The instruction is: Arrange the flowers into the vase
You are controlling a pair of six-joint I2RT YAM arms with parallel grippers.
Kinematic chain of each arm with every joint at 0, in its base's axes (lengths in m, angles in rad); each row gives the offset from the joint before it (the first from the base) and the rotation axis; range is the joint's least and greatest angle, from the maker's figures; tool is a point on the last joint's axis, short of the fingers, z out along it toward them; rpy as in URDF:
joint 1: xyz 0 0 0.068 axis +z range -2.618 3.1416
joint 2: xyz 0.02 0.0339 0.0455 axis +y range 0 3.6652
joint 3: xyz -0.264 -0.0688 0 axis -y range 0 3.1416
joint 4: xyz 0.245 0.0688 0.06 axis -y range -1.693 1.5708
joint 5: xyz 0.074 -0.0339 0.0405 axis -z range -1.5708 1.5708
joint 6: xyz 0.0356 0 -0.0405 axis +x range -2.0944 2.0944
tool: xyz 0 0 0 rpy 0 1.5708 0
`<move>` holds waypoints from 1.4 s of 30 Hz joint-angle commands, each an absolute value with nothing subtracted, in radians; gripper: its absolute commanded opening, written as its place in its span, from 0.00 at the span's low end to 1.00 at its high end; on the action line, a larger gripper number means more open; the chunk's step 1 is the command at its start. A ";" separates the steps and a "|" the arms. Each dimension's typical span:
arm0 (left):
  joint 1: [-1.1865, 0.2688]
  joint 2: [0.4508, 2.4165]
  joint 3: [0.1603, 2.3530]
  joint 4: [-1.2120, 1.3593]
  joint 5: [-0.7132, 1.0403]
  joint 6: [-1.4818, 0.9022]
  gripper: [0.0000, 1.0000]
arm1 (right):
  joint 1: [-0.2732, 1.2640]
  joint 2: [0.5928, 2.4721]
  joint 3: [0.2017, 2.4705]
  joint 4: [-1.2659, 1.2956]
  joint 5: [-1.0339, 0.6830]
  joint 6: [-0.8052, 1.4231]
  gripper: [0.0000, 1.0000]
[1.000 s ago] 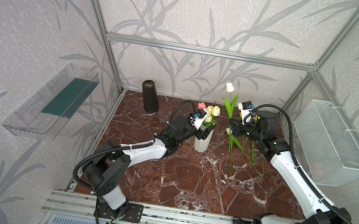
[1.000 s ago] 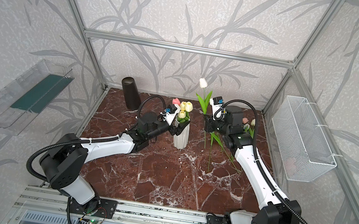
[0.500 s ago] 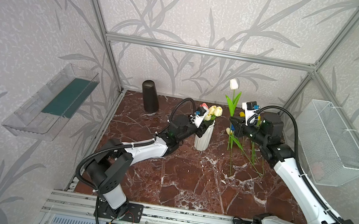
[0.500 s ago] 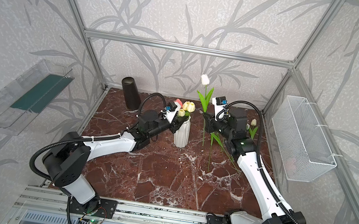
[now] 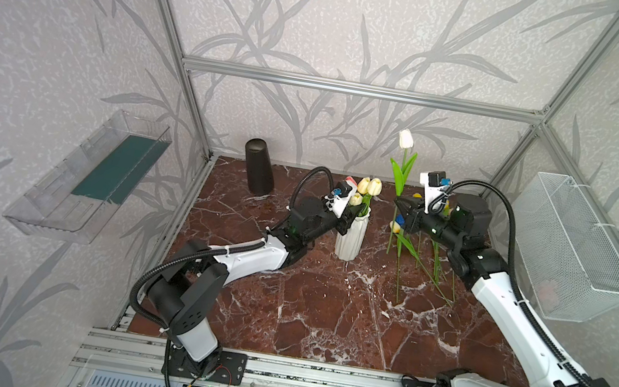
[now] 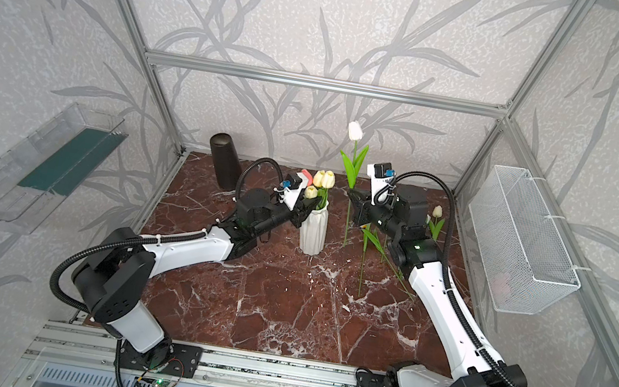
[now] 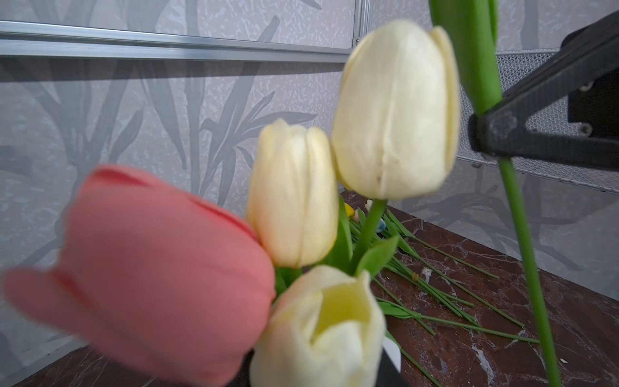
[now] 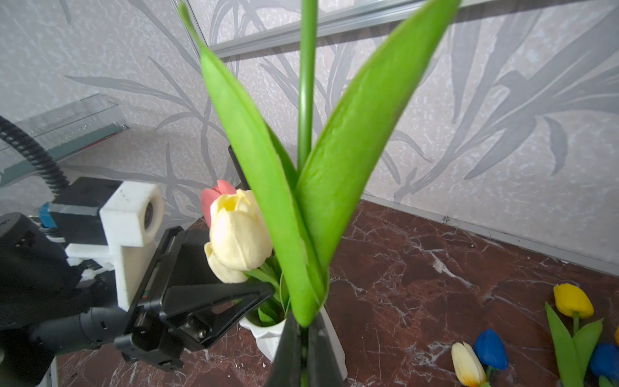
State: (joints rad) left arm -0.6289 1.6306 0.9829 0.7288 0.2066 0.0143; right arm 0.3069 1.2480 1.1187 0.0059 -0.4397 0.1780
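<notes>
The mouth of the white ribbed ceramic vase (image 5: 350, 243) is crowded by cream and pink tulip heads (image 5: 368, 187), with the left gripper (image 5: 358, 211) closing at its rim (apparently among the stems; the close view is blurred). To its right, the right gripper (image 5: 398, 204), clamped on an upright white long-stemmed tulip (image 5: 405, 140), and loose tulips (image 5: 405, 247) on the red-brown marble tabletop (image 5: 321, 322) block passage; the front half lies open.
</notes>
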 commanded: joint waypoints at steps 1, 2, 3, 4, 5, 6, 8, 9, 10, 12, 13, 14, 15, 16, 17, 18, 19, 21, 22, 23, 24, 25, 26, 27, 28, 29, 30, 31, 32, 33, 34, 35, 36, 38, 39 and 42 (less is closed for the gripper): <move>-0.618 1.590 1.007 0.776 0.195 -0.006 0.37 | 0.312 1.272 1.175 0.121 -0.481 0.239 0.00; -0.615 1.586 1.006 0.777 0.190 -0.011 0.36 | 0.313 1.278 1.185 0.129 -0.486 0.244 0.00; -0.611 1.582 1.006 0.781 0.191 -0.017 0.36 | 0.313 1.289 1.193 0.147 -0.488 0.257 0.00; -0.609 1.579 1.006 0.787 0.193 -0.022 0.36 | 0.313 1.296 1.197 0.173 -0.491 0.270 0.00; -0.607 1.576 1.005 0.791 0.194 -0.024 0.36 | 0.313 1.303 1.198 0.199 -0.494 0.280 0.00; -0.605 1.574 1.005 0.795 0.196 -0.028 0.36 | 0.313 1.310 1.200 0.223 -0.492 0.294 0.00; -0.603 1.568 1.010 0.793 0.193 -0.029 0.36 | 0.313 1.321 1.214 0.250 -0.485 0.317 0.00; -0.601 1.567 1.012 0.793 0.193 -0.028 0.35 | 0.313 1.326 1.220 0.267 -0.485 0.328 0.00; -0.601 1.568 1.014 0.792 0.192 -0.025 0.35 | 0.313 1.331 1.224 0.289 -0.485 0.339 0.00; -0.597 1.566 1.014 0.793 0.185 -0.025 0.35 | 0.314 1.342 1.229 0.334 -0.488 0.358 0.00; -0.597 1.564 1.012 0.797 0.183 -0.025 0.35 | 0.315 1.349 1.225 0.359 -0.483 0.367 0.00; -0.595 1.565 1.010 0.803 0.183 -0.027 0.35 | 0.317 1.354 1.219 0.382 -0.476 0.369 0.00; -0.594 1.565 1.010 0.807 0.184 -0.029 0.35 | 0.318 1.362 1.219 0.398 -0.471 0.375 0.00; -0.594 1.567 1.009 0.808 0.184 -0.029 0.35 | 0.321 1.370 1.220 0.412 -0.469 0.381 0.00; -0.594 1.565 1.010 0.808 0.184 -0.029 0.35 | 0.322 1.374 1.220 0.426 -0.466 0.388 0.00; -0.592 1.565 1.011 0.807 0.185 -0.029 0.35 | 0.326 1.376 1.220 0.439 -0.462 0.393 0.00; -0.594 1.565 1.009 0.807 0.185 -0.028 0.35 | 0.330 1.377 1.217 0.456 -0.453 0.389 0.00; -0.592 1.567 1.008 0.808 0.184 -0.026 0.35 | 0.345 1.383 1.216 0.471 -0.430 0.370 0.00; -0.592 1.568 1.008 0.808 0.184 -0.026 0.35 | 0.351 1.388 1.219 0.474 -0.419 0.363 0.00; -0.591 1.568 1.005 0.811 0.183 -0.026 0.35 | 0.355 1.396 1.219 0.482 -0.414 0.359 0.00; -0.591 1.571 1.003 0.815 0.182 -0.028 0.35 | 0.361 1.402 1.212 0.499 -0.402 0.353 0.00; -0.591 1.571 0.999 0.821 0.181 -0.029 0.35 | 0.367 1.407 1.200 0.521 -0.386 0.348 0.00; -0.591 1.571 0.997 0.826 0.181 -0.030 0.35 | 0.369 1.413 1.194 0.536 -0.376 0.343 0.00; -0.591 1.571 0.994 0.832 0.181 -0.032 0.35 | 0.370 1.421 1.193 0.544 -0.366 0.341 0.00; -0.590 1.570 0.993 0.833 0.182 -0.032 0.35 | 0.373 1.427 1.193 0.550 -0.356 0.336 0.00; -0.591 1.571 0.994 0.833 0.183 -0.031 0.35 | 0.377 1.431 1.190 0.558 -0.345 0.328 0.00; -0.589 1.569 0.994 0.832 0.181 -0.031 0.35 | 0.381 1.435 1.188 0.564 -0.333 0.319 0.00; -0.589 1.568 0.995 0.831 0.180 -0.029 0.35 | 0.386 1.440 1.191 0.560 -0.331 0.306 0.00; -0.589 1.567 0.994 0.830 0.179 -0.028 0.35 | 0.390 1.440 1.192 0.556 -0.330 0.295 0.00; -0.589 1.565 0.995 0.828 0.181 -0.025 0.35 | 0.395 1.442 1.190 0.552 -0.324 0.283 0.00; -0.588 1.565 0.996 0.827 0.182 -0.026 0.35 | 0.399 1.442 1.186 0.551 -0.320 0.273 0.00; -0.589 1.564 0.997 0.826 0.184 -0.023 0.35 | 0.401 1.442 1.184 0.547 -0.320 0.267 0.00; -0.589 1.563 0.997 0.824 0.185 -0.022 0.35 | 0.403 1.443 1.181 0.539 -0.327 0.255 0.00; -0.589 1.563 0.996 0.824 0.185 -0.019 0.35 | 0.411 1.441 1.170 0.523 -0.336 0.226 0.00; -0.589 1.563 0.996 0.822 0.187 -0.018 0.35 | 0.414 1.438 1.160 0.523 -0.338 0.213 0.00; -0.588 1.562 0.991 0.823 0.188 -0.018 0.35 | 0.419 1.430 1.107 0.562 -0.343 0.197 0.00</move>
State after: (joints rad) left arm -0.5945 1.6001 0.9829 0.7788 0.1890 -0.0208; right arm 0.4099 1.4406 1.1465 0.5106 -0.3412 0.2413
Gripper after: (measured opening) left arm 0.353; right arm 0.056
